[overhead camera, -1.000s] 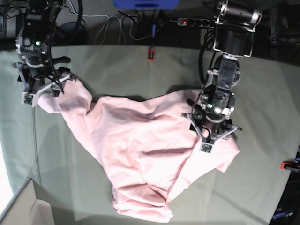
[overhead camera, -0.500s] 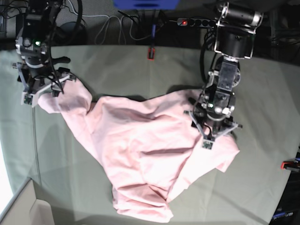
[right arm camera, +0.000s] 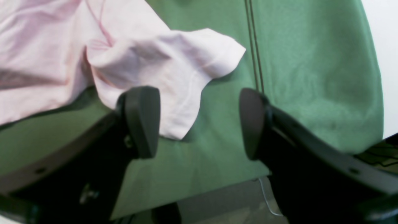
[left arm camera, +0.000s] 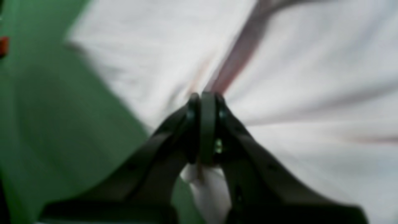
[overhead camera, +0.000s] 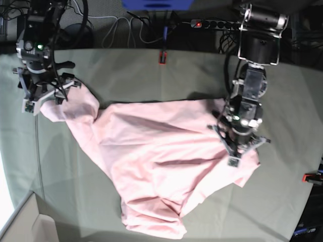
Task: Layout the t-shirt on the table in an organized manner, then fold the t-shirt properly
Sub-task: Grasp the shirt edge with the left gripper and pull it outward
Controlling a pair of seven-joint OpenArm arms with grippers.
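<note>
- My left gripper (left arm camera: 205,102) is clenched on a pinch of the t-shirt (overhead camera: 166,161)
- My right gripper (right arm camera: 199,124) hangs wide apart over its sleeve edge
- The t-shirt lies rumpled across the table (overhead camera: 131,75)

Black cables (overhead camera: 126,27) and power strip (overhead camera: 209,23) behind.

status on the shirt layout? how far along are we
Early. Done: the t-shirt is on the table, but bunched and creased. In hand: the left gripper is shut on a pinch of its fabric; the right gripper hangs open beside a sleeve. Left: flatten it fully, then every fold.
</note>
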